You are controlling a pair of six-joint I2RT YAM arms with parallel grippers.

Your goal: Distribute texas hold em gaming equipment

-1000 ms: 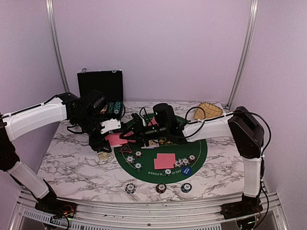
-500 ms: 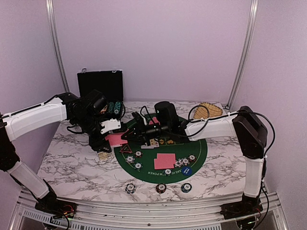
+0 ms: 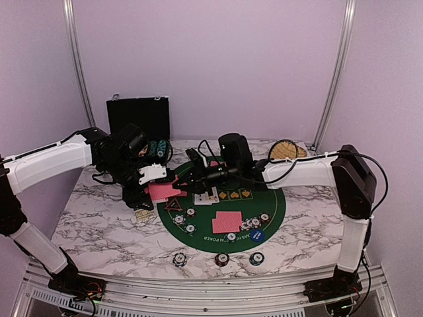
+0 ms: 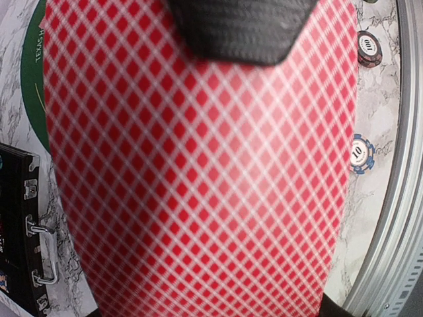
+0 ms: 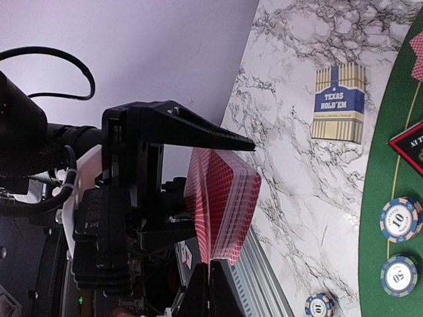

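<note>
The right arm [image 3: 297, 173] has reached left, jaws closing on the red-backed playing cards [image 3: 162, 191].

Cards [image 4: 198, 172]: you saw red backs with a thin white criss-cross.
Mat [image 3: 277, 205]: you saw dark green with white words.
Table [image 3: 99, 224]: it was white with grey wiggly lines.
Card box [image 5: 338, 102]: it had cream stripes and a blue band.
Chips [image 5: 400, 219]: they were blue with white edge blocks.
Case [image 3: 137, 115]: it was black.
</note>
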